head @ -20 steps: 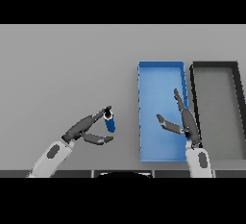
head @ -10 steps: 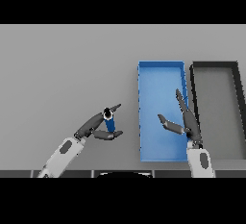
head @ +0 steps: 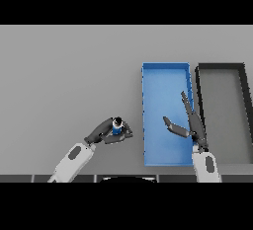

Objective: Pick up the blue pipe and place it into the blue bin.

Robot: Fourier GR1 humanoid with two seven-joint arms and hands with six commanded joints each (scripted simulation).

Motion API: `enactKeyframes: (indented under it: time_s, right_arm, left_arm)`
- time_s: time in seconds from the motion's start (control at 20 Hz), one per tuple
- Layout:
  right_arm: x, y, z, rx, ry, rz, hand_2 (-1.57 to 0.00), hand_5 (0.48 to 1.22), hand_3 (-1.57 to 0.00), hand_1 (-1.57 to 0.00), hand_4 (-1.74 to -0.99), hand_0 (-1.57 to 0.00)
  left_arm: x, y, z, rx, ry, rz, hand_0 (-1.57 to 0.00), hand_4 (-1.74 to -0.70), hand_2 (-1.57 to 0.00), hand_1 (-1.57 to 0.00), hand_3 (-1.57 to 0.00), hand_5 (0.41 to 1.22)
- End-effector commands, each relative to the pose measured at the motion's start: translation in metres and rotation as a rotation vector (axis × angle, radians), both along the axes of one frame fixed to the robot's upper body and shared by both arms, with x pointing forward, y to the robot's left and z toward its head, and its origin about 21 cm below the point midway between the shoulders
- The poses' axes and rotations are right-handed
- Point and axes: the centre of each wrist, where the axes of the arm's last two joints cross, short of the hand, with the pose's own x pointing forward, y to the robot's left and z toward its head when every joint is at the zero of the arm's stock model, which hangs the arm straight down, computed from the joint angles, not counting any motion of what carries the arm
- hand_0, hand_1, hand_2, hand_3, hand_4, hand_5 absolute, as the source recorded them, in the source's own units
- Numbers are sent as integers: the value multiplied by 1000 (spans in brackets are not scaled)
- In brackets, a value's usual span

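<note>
Nearest me, my left robot hand (head: 105,134) has its fingers and thumb curled round the blue pipe (head: 117,127), which stands roughly upright in the grasp, its dark top end showing above the fingers. I can't tell whether the pipe is clear of the grey bench (head: 69,76) or only just on it. Holding it upright looks sensible to me: it should go down into a bin without snagging a wall.

To the right of that hand, near but apart, lies the blue bin (head: 165,73), long side running away from me. My right robot hand (head: 190,125) hovers over the bin's right part, fingers straight and spread, holding nothing. I judge it is simply parked there.

Further right, just beside the blue bin, is a dark bin (head: 221,67). That one is not my target.
</note>
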Motion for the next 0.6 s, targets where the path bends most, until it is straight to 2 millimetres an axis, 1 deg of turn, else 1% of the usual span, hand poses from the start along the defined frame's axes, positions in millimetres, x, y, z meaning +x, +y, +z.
enactKeyframes:
  time_s: [0.0,0.05,0.1,0.15,0.2,0.25,0.3,0.4,0.5,0.55]
  right_arm:
    - [1,2,-2,1,6,2,1,561,1,1,-1178,1]
    - [1,4,-1,3,-6,3,1,560,1,1,-1176,1]
    - [-1,1,-2,1,-3,-1,1,559,1,1,-1176,1]
    - [-1,2,-1,5,-4,11,1,559,1,1,-1176,1]
    - [2,0,0,1,-3,8,1,558,1,1,-1174,1]
    - [4,1,0,3,-1,6,1,558,1,1,-1171,1]
    - [3,1,4,-1,-16,12,1,556,1,1,-1166,1]
    - [3,-1,0,-9,1,6,1,552,1,1,-1158,1]
    - [4,-1,1,-6,-4,6,1,550,1,1,-1151,1]
    - [4,-2,0,-18,-3,4,1,551,1,1,-1144,1]
  left_arm:
    - [0,0,0,10,-7,2,-1193,-1617,-1311,-1266,-1258,1106]
    - [-3,-2,2,24,-10,4,-1269,-1586,-1363,-1327,-1320,1129]
    - [-3,-2,1,27,-18,11,-1329,-1561,-1404,-1376,-1370,1148]
    - [-5,-4,0,24,-30,3,-1378,-1541,-1438,-1415,-1411,1162]
    - [-6,-6,-1,25,-44,5,-1416,-1525,-1464,-1446,-1443,1174]
    - [-2,-9,1,29,-61,8,-1447,-1512,-1486,-1471,-1468,1183]
    - [-2,-7,4,13,-73,6,-1472,-1502,-1503,-1491,-1489,1191]
    - [-4,-15,15,-47,-118,-1,-1508,-1488,-1527,-1520,-1518,1202]
    - [2,-23,30,-107,-164,-12,-1530,-1482,-1543,-1538,-1537,1209]
    - [4,-22,34,-120,-174,-13,-1539,-1480,-1549,-1545,-1544,1211]
